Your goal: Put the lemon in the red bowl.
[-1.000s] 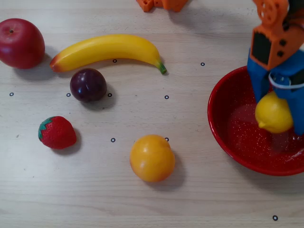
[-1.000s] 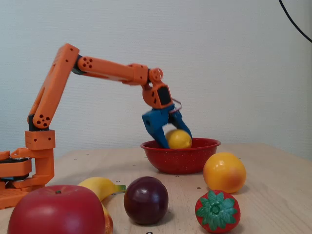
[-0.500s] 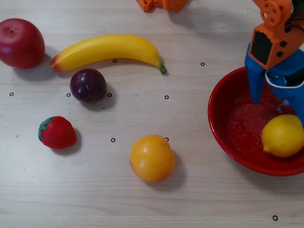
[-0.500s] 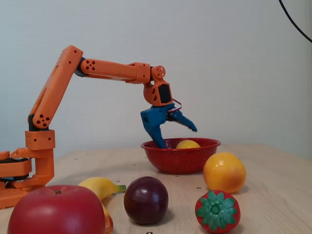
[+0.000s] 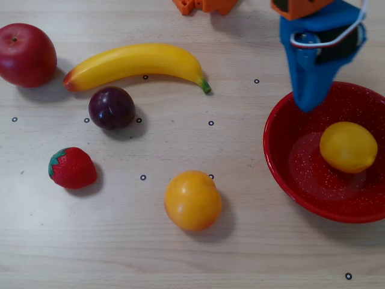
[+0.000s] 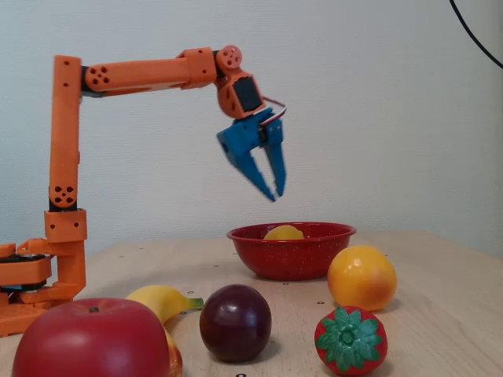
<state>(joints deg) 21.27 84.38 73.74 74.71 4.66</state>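
the lemon [image 5: 348, 147] lies inside the red bowl [image 5: 283, 168], toward the right of its floor in the overhead view, touching nothing but the bowl. in the fixed view only the pale top of the lemon [image 6: 284, 232] shows above the rim of the red bowl [image 6: 291, 259].

the hand [image 6: 275, 191] hangs in the air well above the bowl, empty, its two blue fingers pointing down and drawn close together at the tips with only a narrow gap higher up. in the overhead view the hand [image 5: 308, 103] ends over the bowl's upper left rim, apart from the lemon. the orange arm [image 6: 141, 75] reaches out level from its upright post on the left of the fixed view.

the other fruits sit on the pale wooden table [image 5: 180, 253], all clear of the bowl. in the overhead view a rounder orange-yellow fruit [image 5: 192, 200] rests left of the bowl, a banana [image 5: 135, 63] lies across the upper middle, a dark plum [image 5: 112, 108] sits just below the banana, a strawberry [image 5: 72, 168] is lower left, and a red apple [image 5: 26, 55] is at the upper left corner. small black ring marks dot the table.
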